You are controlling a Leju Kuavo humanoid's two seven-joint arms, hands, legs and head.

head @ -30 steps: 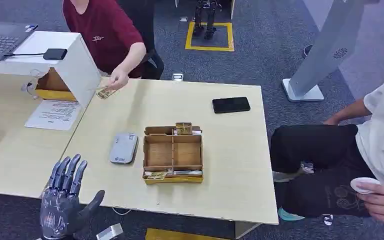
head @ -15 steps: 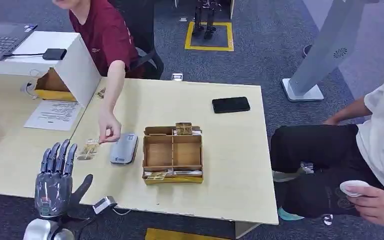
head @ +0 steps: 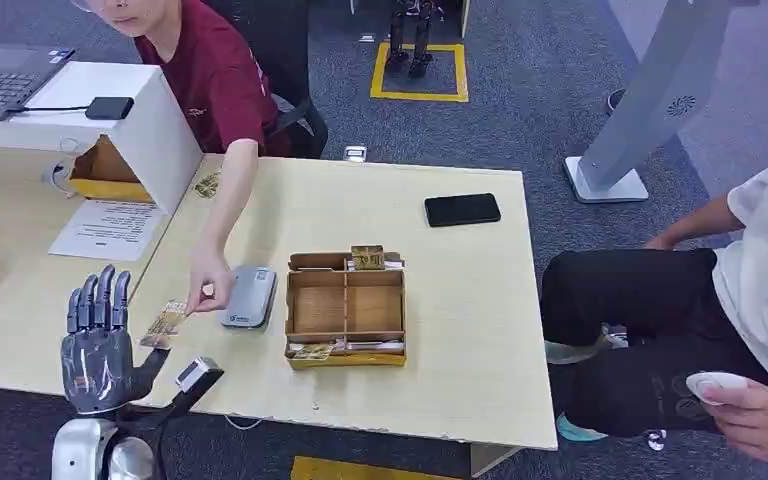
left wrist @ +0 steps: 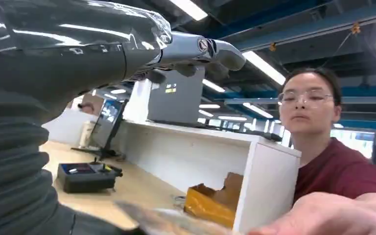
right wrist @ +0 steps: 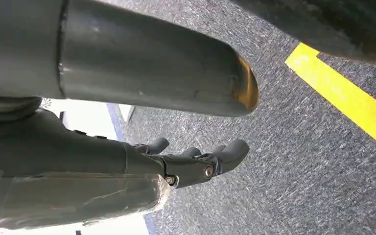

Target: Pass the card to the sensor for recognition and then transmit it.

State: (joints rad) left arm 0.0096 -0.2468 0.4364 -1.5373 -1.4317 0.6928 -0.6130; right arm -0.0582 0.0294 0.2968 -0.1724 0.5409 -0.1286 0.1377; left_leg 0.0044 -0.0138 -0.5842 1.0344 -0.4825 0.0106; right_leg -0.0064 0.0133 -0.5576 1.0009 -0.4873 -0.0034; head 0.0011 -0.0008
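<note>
Just beyond the raised, spread fingers (head: 100,300) of the left hand (head: 100,350), head view: card (head: 164,324) above tabletop (head: 440,300), person's hand (head: 208,290) pinching its far end, sensor (head: 248,296) beside. Left wrist view: left fingers (left wrist: 215,51) released, holding nothing. Right wrist view: right hand (right wrist: 196,159) over carpet floor (right wrist: 298,147), fingers loosely extended, grasping nothing.

Card (left wrist: 161,220) is a blur in left wrist view, print unreadable. Person's hand (left wrist: 323,215) blurred too, cut by frame edge. Seated person (head: 760,290) cut off at right edge. Paper sheet (head: 110,228) text too small to read.
</note>
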